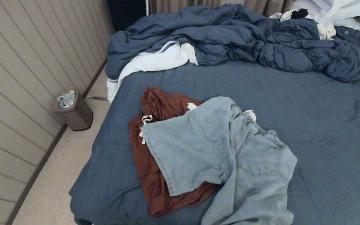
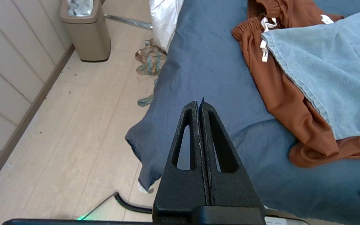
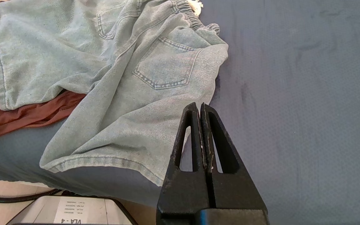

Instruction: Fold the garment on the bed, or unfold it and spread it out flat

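Near the bed's (image 1: 308, 103) front edge, denim shorts (image 1: 217, 156) lie over rust-brown shorts (image 1: 155, 175).
Right pincer (image 3: 200, 107), closed and empty, hangs just beside the denim's nearest leg; left pincer (image 2: 198, 106), likewise closed, hangs to the left of the brown pair.

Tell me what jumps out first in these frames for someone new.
Light blue denim shorts lie crumpled near the front of the bed, overlapping rust-brown shorts on their left. A bunched blue duvet with white lining sits at the far end. The left gripper and right gripper hang near the bed's front edge, jaws shut, holding nothing.
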